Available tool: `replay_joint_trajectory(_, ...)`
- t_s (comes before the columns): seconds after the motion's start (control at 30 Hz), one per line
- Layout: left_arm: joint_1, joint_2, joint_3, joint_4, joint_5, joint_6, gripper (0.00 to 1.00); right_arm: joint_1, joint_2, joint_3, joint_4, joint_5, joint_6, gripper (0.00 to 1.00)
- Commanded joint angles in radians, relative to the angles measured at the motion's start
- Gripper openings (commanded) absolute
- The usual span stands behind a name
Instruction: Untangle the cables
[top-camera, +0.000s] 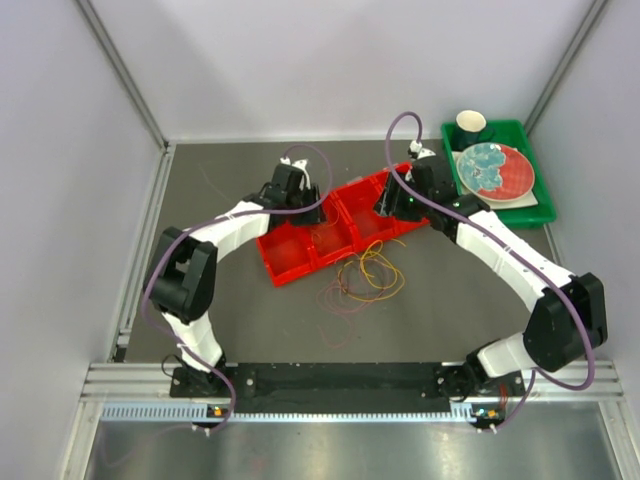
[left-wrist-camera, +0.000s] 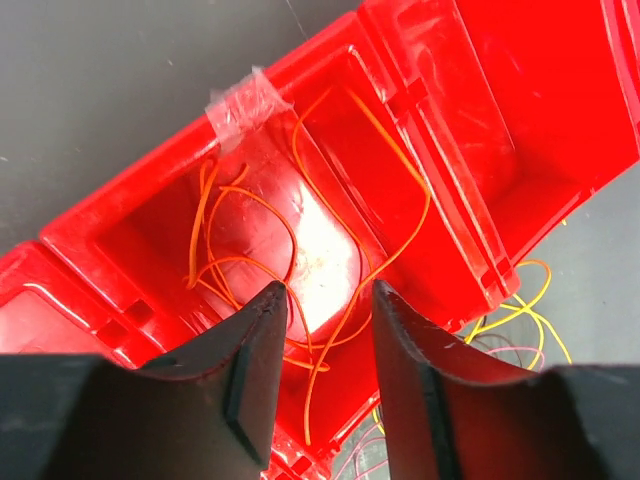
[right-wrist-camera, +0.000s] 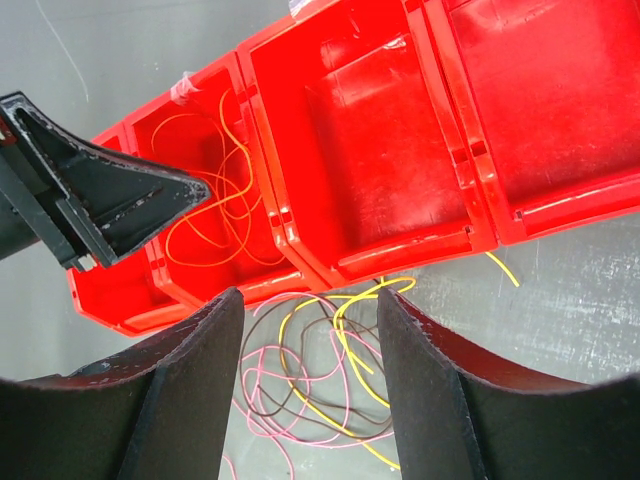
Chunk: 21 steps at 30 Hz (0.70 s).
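Over red bins (top-camera: 293, 252), left jaws and right jaws half-open, empty, orange cable (left-wrist-camera: 427, 198) inside one, tangled cables (top-camera: 366, 276) outside rim.

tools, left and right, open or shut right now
left tool: open, holding nothing
right tool: open, holding nothing

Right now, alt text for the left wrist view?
A thin orange wire lies loose in one compartment of a red plastic bin, with the black left gripper open above it. More yellow and pink wires lie tangled on the grey table beyond the bin.
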Motion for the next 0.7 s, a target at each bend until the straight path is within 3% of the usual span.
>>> replay_joint_trajectory(0.0, -0.003, -0.051, 0.053, -0.035, -0.081, 0.031, 0.46, -0.009, -0.034, 0.004, 0.027, 0.002, 0.002, 0.56)
replay_joint_trajectory(0.37, -0.006, -0.185, 0.122, -0.103, -0.098, 0.031, 0.57, -0.007, -0.037, -0.019, 0.030, 0.011, 0.000, 0.56)
replay_joint_trajectory(0.67, -0.064, -0.234, 0.050, -0.259, -0.450, -0.062, 0.56, -0.009, -0.084, -0.103, 0.018, 0.033, -0.010, 0.56)
